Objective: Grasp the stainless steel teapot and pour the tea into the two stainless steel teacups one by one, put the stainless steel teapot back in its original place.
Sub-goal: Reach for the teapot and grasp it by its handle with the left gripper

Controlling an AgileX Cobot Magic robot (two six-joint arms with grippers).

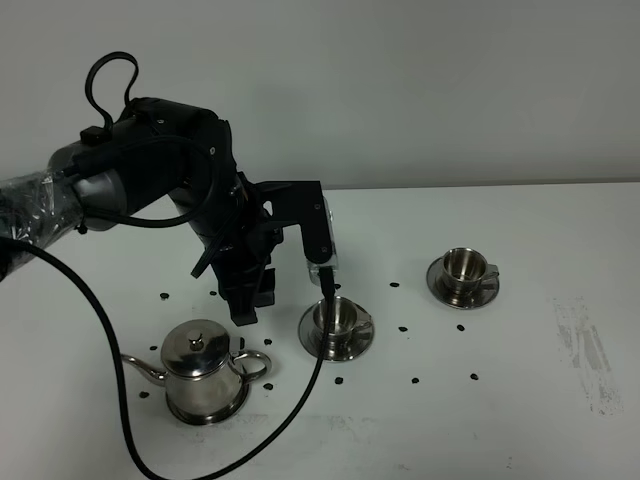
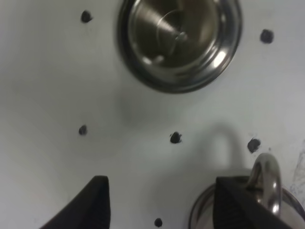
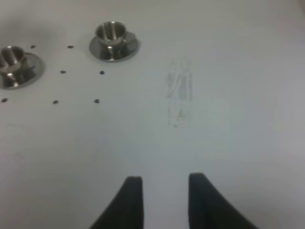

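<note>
The stainless steel teapot stands upright with its lid on, on its round steel dish at the front left. Its loop handle shows in the left wrist view. My left gripper hangs just above and behind that handle, open and empty. One teacup on its saucer stands just right of it and also shows in the left wrist view. The second teacup is farther right. No tea shows in either cup. My right gripper is open, empty and high over bare table, with both cups far ahead.
Several small dark specks dot the white table around the cups. A grey scuffed patch lies at the right. A black cable loops down past the teapot's left and front.
</note>
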